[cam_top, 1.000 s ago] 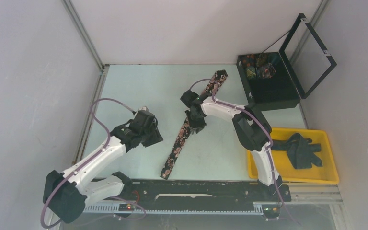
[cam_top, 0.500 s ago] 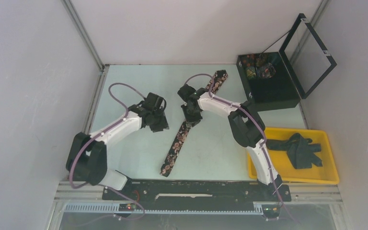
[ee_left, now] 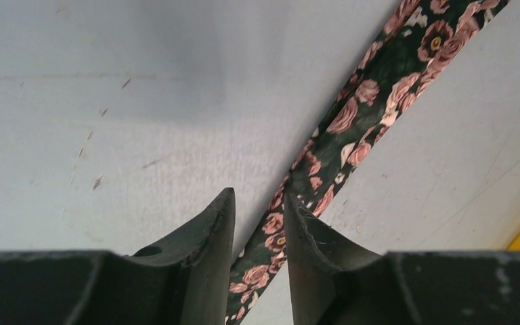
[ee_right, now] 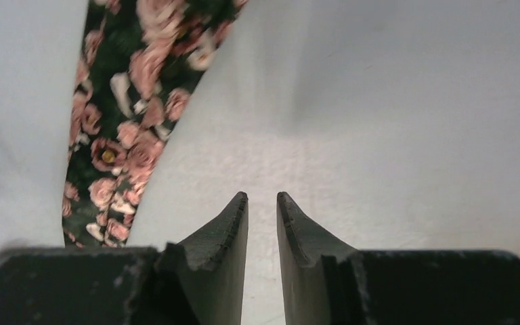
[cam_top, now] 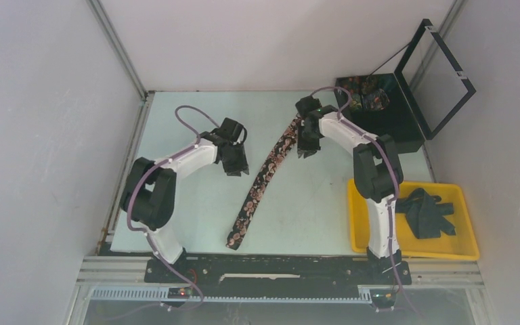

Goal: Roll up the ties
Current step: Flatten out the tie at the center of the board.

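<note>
Rose-patterned black fabric runs diagonally across the pale table (cam_top: 196,115). That is the tie (cam_top: 261,183), lying flat, one end near the lower centre of the overhead frame, the other reaching toward the upper right. Left gripper (cam_top: 237,168) hovers just left of the tie's middle, jaws parted a little with nothing between them. In its wrist view the tie shows through the gap, down on the table. Right gripper (cam_top: 305,150) sits just right of the tie's upper end, jaws also narrowly apart over bare table, the tie off to the left in its wrist view. Lower right, dark ties (cam_top: 428,213) lie heaped in a yellow tray (cam_top: 413,254). Upper right, a black box (cam_top: 387,132) stands lid up, rolled ties (cam_top: 364,95) inside.
</note>
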`<state>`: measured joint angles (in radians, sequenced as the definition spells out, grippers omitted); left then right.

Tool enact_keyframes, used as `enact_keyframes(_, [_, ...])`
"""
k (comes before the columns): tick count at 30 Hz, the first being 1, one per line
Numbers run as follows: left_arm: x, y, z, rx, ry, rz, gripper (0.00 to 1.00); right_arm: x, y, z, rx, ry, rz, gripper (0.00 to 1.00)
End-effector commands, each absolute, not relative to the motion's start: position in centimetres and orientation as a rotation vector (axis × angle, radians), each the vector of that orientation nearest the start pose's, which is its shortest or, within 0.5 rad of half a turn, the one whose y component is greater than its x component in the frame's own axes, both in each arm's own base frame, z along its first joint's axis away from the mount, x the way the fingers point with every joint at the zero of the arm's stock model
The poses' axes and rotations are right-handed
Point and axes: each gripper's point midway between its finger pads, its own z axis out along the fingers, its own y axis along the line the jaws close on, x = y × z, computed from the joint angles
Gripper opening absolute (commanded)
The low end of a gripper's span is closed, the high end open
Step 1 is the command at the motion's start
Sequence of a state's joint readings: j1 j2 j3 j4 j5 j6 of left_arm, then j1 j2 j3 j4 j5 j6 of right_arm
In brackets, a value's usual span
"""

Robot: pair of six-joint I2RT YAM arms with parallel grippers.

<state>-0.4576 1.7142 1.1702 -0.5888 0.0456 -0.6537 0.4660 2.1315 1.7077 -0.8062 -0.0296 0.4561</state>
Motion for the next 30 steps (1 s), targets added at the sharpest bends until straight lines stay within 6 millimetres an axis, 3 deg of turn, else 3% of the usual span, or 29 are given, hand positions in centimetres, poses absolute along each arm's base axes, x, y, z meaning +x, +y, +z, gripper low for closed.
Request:
enact_keyframes(1, [33.9, -20.6, 7.3, -0.200, 2.740, -0.420, 0.37, 43.4, 21.8, 6.2, 0.050, 2.761, 0.313, 0.25])
enact_keyframes(4, [32.7, -20.1, 8.0, -0.221, 2.747, -0.378, 0.38, 45.8, 22.5, 7.2, -0.009, 2.718, 0.382, 0.25])
enact_keyframes(7, [30.2, -19.8, 10.5, -0.132, 2.709, -0.217, 0.42, 48.5, 23.3, 8.7, -0.031, 2.656, 0.444, 0.25])
enact_keyframes(9, [27.9, -21.2, 11.2, -0.061, 2.729, -0.227, 0.42, 50.1, 23.8, 9.1, -0.021, 2.629, 0.504, 0.24])
enact_keyframes(14, [23.0, -25.3, 9.4, -0.012, 2.804, -0.386, 0.40, 52.8, 26.0, 9.0, -0.023, 2.589, 0.676, 0.25])
enact_keyframes(18, [20.4, -28.6, 7.4, 0.034, 2.861, -0.494, 0.39, 53.4, 27.5, 7.6, -0.010, 2.593, 0.770, 0.25])
enact_keyframes(22, [19.2, -30.8, 5.7, 0.060, 2.910, -0.559, 0.37, 53.3, 27.6, 5.2, 0.040, 2.640, 0.784, 0.25])
enact_keyframes(27, [19.5, -30.2, 3.7, 0.039, 2.919, -0.487, 0.35, 52.3, 26.4, 2.4, 0.111, 2.735, 0.757, 0.24])
enact_keyframes(30, [19.7, -28.8, 1.3, 0.017, 2.959, -0.397, 0.33, 51.8, 25.3, 1.4, 0.139, 2.775, 0.726, 0.24])
